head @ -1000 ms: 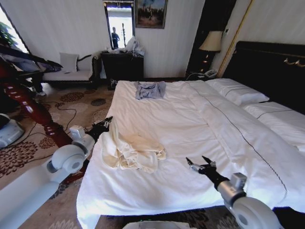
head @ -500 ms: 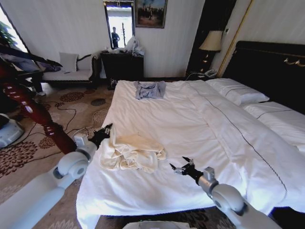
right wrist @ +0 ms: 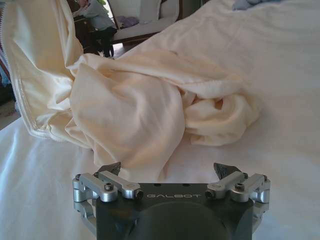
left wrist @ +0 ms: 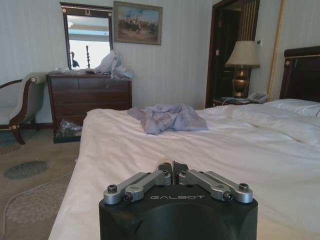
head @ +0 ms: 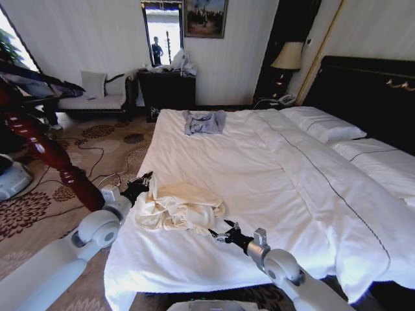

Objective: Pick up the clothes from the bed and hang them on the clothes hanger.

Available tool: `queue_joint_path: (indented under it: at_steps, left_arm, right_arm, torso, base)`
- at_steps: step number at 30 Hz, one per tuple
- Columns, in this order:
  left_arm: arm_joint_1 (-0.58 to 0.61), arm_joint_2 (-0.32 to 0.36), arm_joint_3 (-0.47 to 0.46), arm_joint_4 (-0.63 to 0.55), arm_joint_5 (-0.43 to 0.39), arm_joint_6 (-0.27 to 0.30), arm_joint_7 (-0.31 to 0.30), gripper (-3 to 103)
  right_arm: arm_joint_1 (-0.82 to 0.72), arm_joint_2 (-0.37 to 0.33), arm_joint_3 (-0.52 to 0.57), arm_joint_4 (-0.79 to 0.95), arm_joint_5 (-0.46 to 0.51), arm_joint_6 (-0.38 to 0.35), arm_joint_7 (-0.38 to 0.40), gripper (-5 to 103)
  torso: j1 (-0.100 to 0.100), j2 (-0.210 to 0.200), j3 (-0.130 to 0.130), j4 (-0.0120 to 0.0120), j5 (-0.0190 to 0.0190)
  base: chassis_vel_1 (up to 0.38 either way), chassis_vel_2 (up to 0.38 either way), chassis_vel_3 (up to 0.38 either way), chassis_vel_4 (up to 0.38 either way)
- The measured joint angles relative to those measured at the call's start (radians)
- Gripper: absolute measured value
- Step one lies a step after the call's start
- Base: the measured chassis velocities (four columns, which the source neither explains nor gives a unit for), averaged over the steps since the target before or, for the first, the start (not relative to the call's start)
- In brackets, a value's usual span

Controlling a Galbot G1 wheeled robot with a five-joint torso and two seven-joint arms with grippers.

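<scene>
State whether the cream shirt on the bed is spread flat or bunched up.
Bunched up: the cream shirt lies in a crumpled, folded-over heap near the bed edge, one part lifted by the left gripper.

The word "GALBOT" is showing in pale letters on the black body of the left gripper (left wrist: 173,165), just behind its closed fingers; the same word "GALBOT" is showing on the black body of the right gripper (right wrist: 167,172), centred behind its spread fingers.
</scene>
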Motion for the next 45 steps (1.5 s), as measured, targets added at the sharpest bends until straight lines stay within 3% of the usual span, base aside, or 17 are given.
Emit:
queue_joint_path:
  at_steps: [7,8,10,11,14,15,16,17,21,22,24,25,28,29,31,39,45]
  left_arm:
    - [-0.007,-0.006,0.009,-0.013,-0.003,0.004,-0.006,2]
    - [-0.007,-0.005,0.009,-0.015,-0.003,0.005,-0.007,2]
    - [-0.007,-0.005,0.01,-0.018,-0.004,0.006,-0.008,2]
    - [-0.005,-0.004,0.012,-0.021,-0.004,0.006,-0.01,2]
    - [-0.005,-0.004,0.015,-0.025,-0.004,0.008,-0.012,2]
    - [-0.005,-0.004,0.02,-0.027,-0.004,0.009,-0.014,2]
    - [-0.005,-0.004,0.021,-0.028,-0.004,0.01,-0.014,2]
    - [-0.005,-0.004,0.023,-0.03,-0.005,0.01,-0.015,2]
    - [-0.005,-0.002,0.024,-0.034,-0.006,0.012,-0.018,2]
    - [-0.005,0.0,0.024,-0.036,-0.008,0.012,-0.019,2]
    - [-0.005,0.0,0.024,-0.037,-0.009,0.012,-0.019,2]
    - [-0.005,0.001,0.024,-0.039,-0.011,0.013,-0.02,2]
    - [-0.005,0.001,0.024,-0.039,-0.011,0.013,-0.02,2]
    - [-0.005,0.001,0.024,-0.039,-0.012,0.013,-0.02,2]
    - [-0.004,0.0,0.024,-0.039,-0.012,0.013,-0.021,2]
    - [-0.002,-0.014,0.034,-0.04,-0.004,0.013,-0.022,2]
    - [-0.001,-0.006,0.022,-0.068,-0.006,0.013,-0.027,2]
  right_arm:
    - [0.027,0.041,-0.012,-0.031,0.1,-0.042,0.031,99]
    - [0.027,0.042,-0.012,-0.026,0.106,-0.044,0.032,91]
    - [0.028,0.043,-0.012,-0.024,0.112,-0.045,0.033,91]
    - [0.028,0.045,-0.011,-0.019,0.122,-0.046,0.035,80]
    - [0.028,0.046,-0.011,-0.012,0.135,-0.047,0.036,80]
    - [0.028,0.047,-0.014,-0.008,0.139,-0.048,0.037,70]
    - [0.029,0.049,-0.017,-0.008,0.139,-0.048,0.038,70]
    - [0.031,0.051,-0.019,-0.007,0.14,-0.049,0.04,58]
    - [0.033,0.057,-0.025,-0.001,0.145,-0.051,0.05,47]
    - [0.034,0.059,-0.027,0.002,0.145,-0.052,0.058,37]
    - [0.035,0.059,-0.028,0.002,0.146,-0.052,0.061,37]
    - [0.037,0.06,-0.034,0.004,0.147,-0.053,0.068,26]
    - [0.038,0.06,-0.037,0.006,0.15,-0.054,0.071,26]
    - [0.038,0.062,-0.039,0.011,0.152,-0.054,0.072,15]
    - [0.036,0.064,-0.037,0.021,0.161,-0.056,0.077,5]
    - [0.049,0.066,-0.024,0.051,0.191,-0.057,0.117,0]
    - [0.046,0.031,0.085,0.143,0.25,-0.054,0.136,0]
  torso:
    - [0.0,0.0,0.0,0.0,0.0001]
    - [0.0,0.0,0.0,0.0,0.0001]
    - [0.0,0.0,0.0,0.0,0.0001]
    - [0.0,0.0,0.0,0.0001,0.0002]
    - [0.0,0.0,0.0,0.0001,0.0002]
    - [0.0,0.0,0.0,0.0001,0.0001]
    - [0.0,0.0,0.0,0.0,0.0001]
    - [0.0,0.0,0.0,0.0001,0.0001]
    - [0.0,0.0,0.0,0.0,0.0002]
    - [0.0,0.0,0.0,0.0001,0.0001]
    - [0.0,0.0,0.0,0.0001,0.0002]
    - [0.0,0.0,0.0,0.0001,0.0001]
    - [0.0,0.0,0.0,0.0001,0.0002]
    - [0.0,0.0,0.0,0.0001,0.0002]
    - [0.0,0.0,0.0,0.0001,0.0002]
    - [0.0,0.0,0.0,0.0002,0.0002]
    - [0.0,0.0,0.0,0.0002,0.0004]
  base:
    - [0.0,0.0,0.0,0.0]
    - [0.0,0.0,0.0,0.0]
    - [0.0,0.0,0.0,0.0]
    - [0.0,0.0,0.0,0.0]
    - [0.0,0.0,0.0,0.0]
    - [0.0,0.0,0.0,0.0]
    - [0.0,0.0,0.0,0.0]
    - [0.0,0.0,0.0,0.0]
    - [0.0,0.0,0.0,0.0]
    - [0.0,0.0,0.0,0.0]
    - [0.0,0.0,0.0,0.0]
    - [0.0,0.0,0.0,0.0]
    - [0.0,0.0,0.0,0.0]
    - [0.0,0.0,0.0,0.0]
    - [0.0,0.0,0.0,0.0]
    - [0.0,0.0,0.0,0.0]
    - [0.0,0.0,0.0,0.0]
